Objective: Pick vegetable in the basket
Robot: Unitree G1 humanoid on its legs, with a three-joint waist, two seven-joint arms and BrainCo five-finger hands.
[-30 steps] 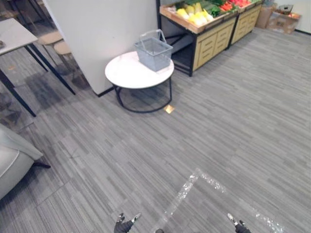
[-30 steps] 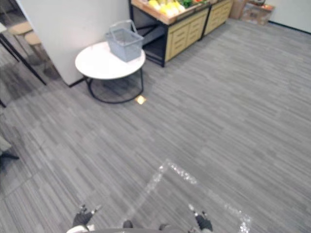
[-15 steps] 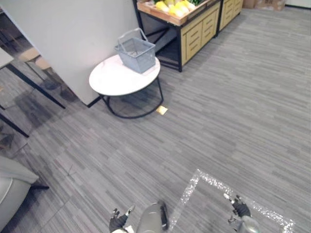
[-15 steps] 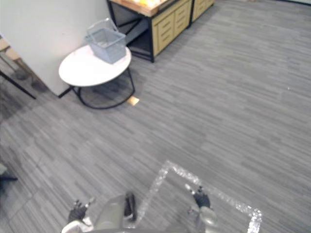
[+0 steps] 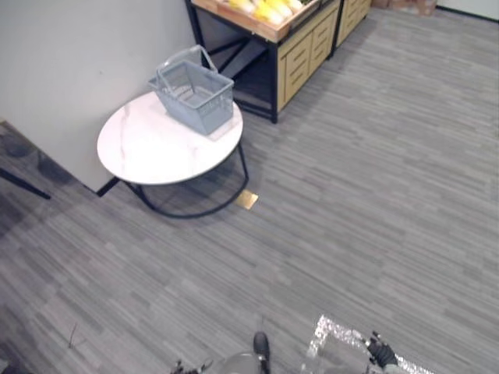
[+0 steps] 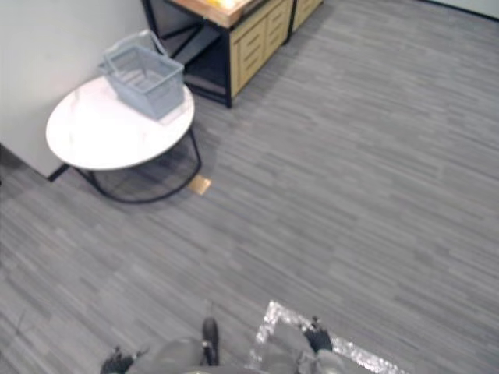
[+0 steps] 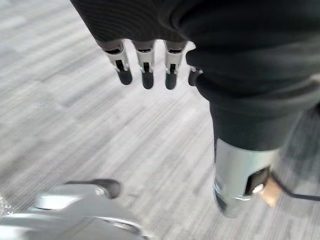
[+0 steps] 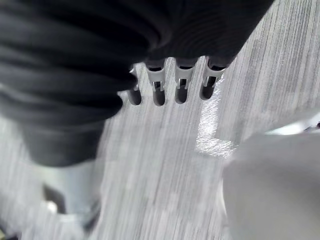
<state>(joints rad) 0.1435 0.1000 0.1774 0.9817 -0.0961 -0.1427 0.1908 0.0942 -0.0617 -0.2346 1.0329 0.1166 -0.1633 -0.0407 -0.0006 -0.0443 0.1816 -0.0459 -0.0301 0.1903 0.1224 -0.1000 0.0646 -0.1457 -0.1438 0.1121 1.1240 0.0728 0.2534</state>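
Vegetables (image 5: pixel 265 9), yellow ones, lie on the wooden stand (image 5: pixel 300 51), far from both hands. Left hand (image 7: pixel 146 62) hangs over the grey floor (image 5: pixel 374 171) with its fingers straight and apart, holding nothing. Right hand (image 8: pixel 181 82) is the same, just beside a shiny tape corner (image 5: pixel 331 331). Wide floor lies between them and the round white table (image 5: pixel 140 152). A grey basket (image 5: pixel 193 95) sits at the table's far edge, near the stand.
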